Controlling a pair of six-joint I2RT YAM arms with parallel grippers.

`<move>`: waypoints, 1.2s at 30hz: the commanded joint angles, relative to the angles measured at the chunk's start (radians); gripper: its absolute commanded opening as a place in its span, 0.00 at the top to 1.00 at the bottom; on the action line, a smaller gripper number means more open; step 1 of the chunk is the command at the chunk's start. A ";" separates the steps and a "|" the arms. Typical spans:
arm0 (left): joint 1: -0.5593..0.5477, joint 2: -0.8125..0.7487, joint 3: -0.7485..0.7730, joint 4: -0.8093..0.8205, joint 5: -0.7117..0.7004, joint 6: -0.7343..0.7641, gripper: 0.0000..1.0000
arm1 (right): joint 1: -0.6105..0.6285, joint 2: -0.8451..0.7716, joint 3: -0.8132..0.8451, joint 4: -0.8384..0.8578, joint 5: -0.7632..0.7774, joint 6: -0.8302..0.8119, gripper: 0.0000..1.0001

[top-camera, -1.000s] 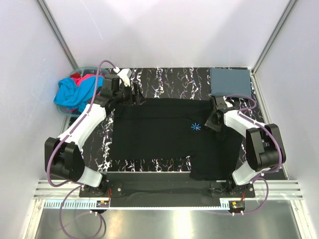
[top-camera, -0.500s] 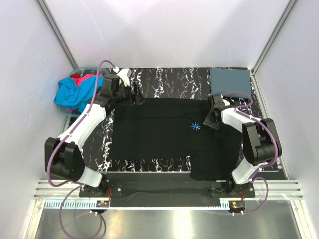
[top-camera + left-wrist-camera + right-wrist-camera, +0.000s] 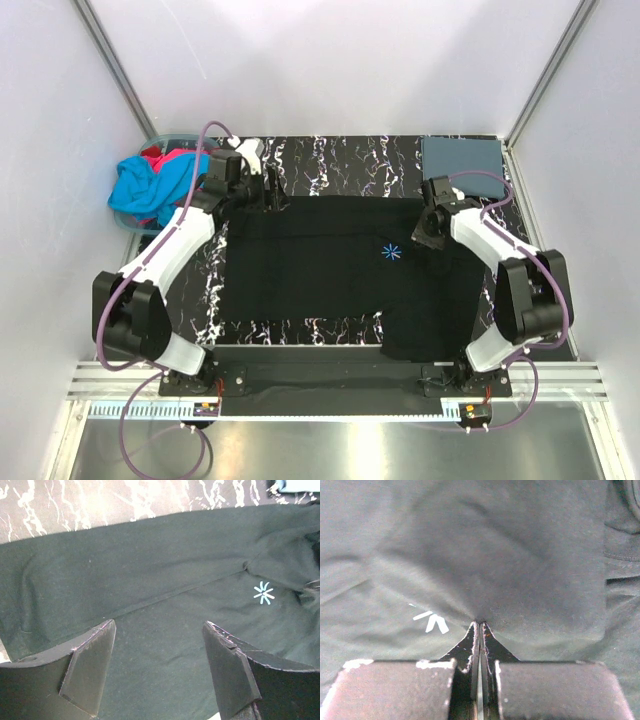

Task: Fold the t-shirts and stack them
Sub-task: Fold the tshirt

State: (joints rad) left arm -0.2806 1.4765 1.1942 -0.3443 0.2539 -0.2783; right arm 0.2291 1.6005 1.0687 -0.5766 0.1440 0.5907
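Two grippers work the black t-shirt (image 3: 320,275), spread flat mid-table (image 3: 340,155), starburst print (image 3: 391,253) up. Left gripper (image 3: 157,630) is over its far-left edge, jaws wide apart, holding nothing. Right gripper (image 3: 479,625) is clamped on a pinch of the black cloth (fabric puckers at the tips). Slate blue-grey t-shirt (image 3: 460,162) lies folded at the far-right corner. Cyan t-shirt (image 3: 140,192) and red t-shirt (image 3: 158,156) are heaped in the tub (image 3: 172,134) off the far-left corner.

Four shirts: black shirt (image 3: 310,265), slate shirt (image 3: 461,163), cyan shirt (image 3: 140,190), red shirt (image 3: 152,155); one tub (image 3: 170,133); two arms (image 3: 170,245) (image 3: 490,235).
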 commanded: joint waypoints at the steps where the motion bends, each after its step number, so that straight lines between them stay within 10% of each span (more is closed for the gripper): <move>1: 0.001 0.028 0.019 0.013 -0.007 0.018 0.24 | 0.010 -0.044 0.053 -0.058 -0.062 -0.015 1.00; 14: 0.001 0.018 0.010 0.010 -0.036 0.033 0.24 | 0.003 -0.022 0.168 -0.164 -0.186 -0.022 1.00; 27: 0.000 0.021 0.010 0.004 -0.044 0.037 0.24 | -0.025 0.341 0.493 -0.241 0.153 -0.175 0.85; 36: 0.000 0.013 0.016 0.001 -0.039 0.036 0.24 | -0.011 0.268 0.620 -0.339 0.316 -0.203 0.74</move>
State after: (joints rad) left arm -0.2806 1.5085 1.1942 -0.3683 0.2298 -0.2581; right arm 0.2058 1.9839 1.6558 -0.8631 0.3695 0.4049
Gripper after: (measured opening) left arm 0.758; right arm 0.256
